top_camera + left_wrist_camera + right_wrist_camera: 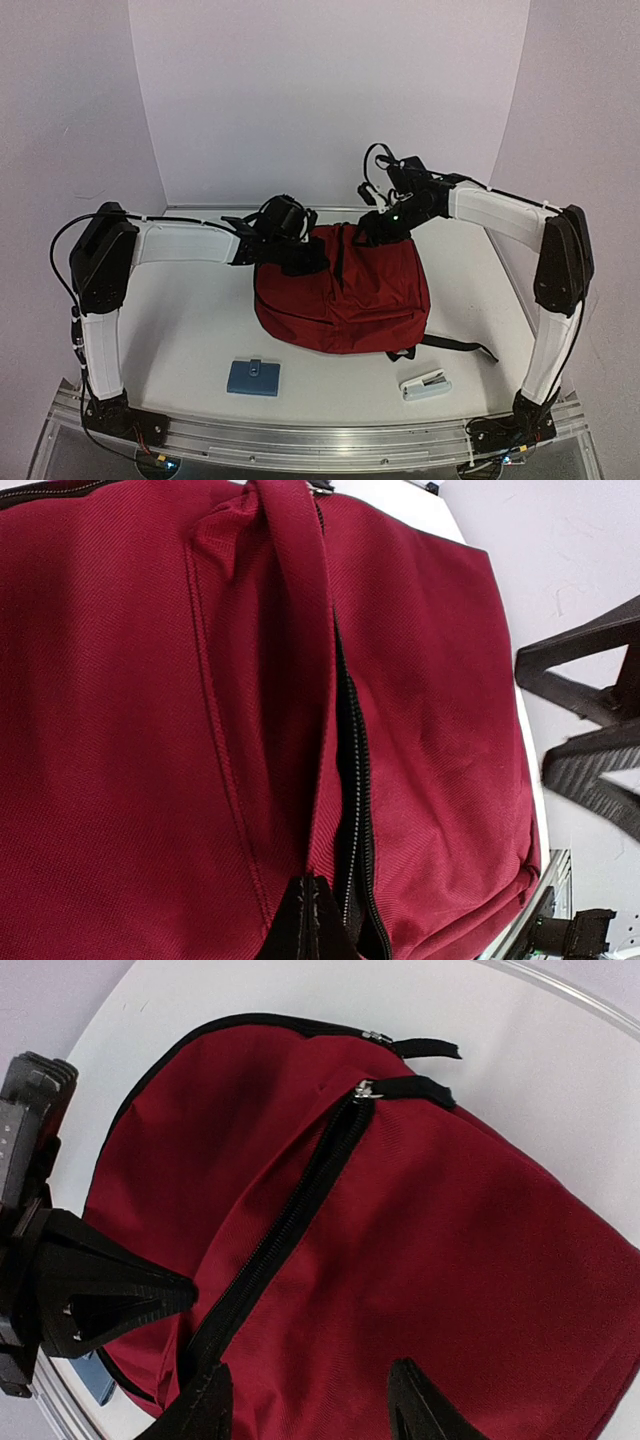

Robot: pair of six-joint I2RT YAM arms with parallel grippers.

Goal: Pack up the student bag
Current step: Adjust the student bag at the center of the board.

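Top external view, left to right. The left arm is reaching in over the white table (190,330), and the left gripper (303,260) is resting against the upper left edge of the student bag (345,300). In the left wrist view this gripper is clenched, its tips pinching a raised fold of red fabric just beside the black zipper (352,780). A flat blue case (253,377) is lying near the front edge of the table, apart from the bag. The dark red bag itself is lying flat at the table's centre. The right gripper (372,232) is hovering over the bag's upper right part. In the right wrist view its jaws are standing apart above the fabric, grasping nothing. A black strap (455,345) is trailing out to the right, and a small white-and-blue stapler (426,385) is lying in front of it.
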